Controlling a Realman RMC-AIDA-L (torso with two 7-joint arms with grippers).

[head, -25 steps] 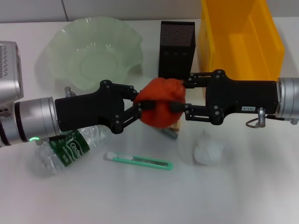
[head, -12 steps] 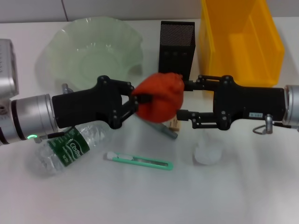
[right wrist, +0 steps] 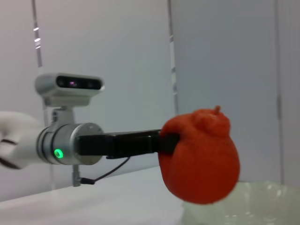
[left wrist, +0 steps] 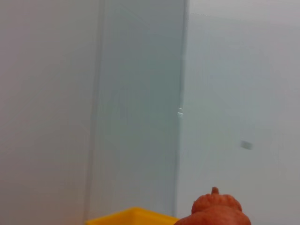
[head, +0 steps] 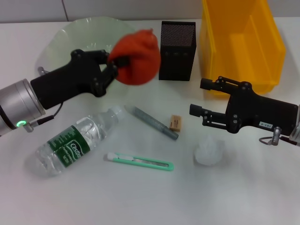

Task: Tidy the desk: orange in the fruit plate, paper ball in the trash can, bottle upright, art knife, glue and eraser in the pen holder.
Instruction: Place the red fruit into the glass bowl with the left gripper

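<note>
My left gripper (head: 117,63) is shut on the orange (head: 137,57) and holds it in the air at the near right rim of the pale green fruit plate (head: 61,35). The right wrist view shows the orange (right wrist: 199,157) hanging over the plate's edge (right wrist: 253,201). Open and holding nothing, my right gripper (head: 198,97) hovers right of the eraser (head: 175,122). The bottle (head: 75,145) lies on its side at front left. On the table lie the green art knife (head: 140,161), the grey glue stick (head: 154,123) and the white paper ball (head: 208,151).
The black mesh pen holder (head: 177,50) stands at the back centre. Right of it is the yellow trash can (head: 241,44), just behind my right gripper. The orange's top (left wrist: 213,211) and a yellow edge (left wrist: 131,216) show in the left wrist view.
My right gripper has let go of the orange and drawn back to the right. My left gripper has carried the orange up and back-left to the plate's rim.
</note>
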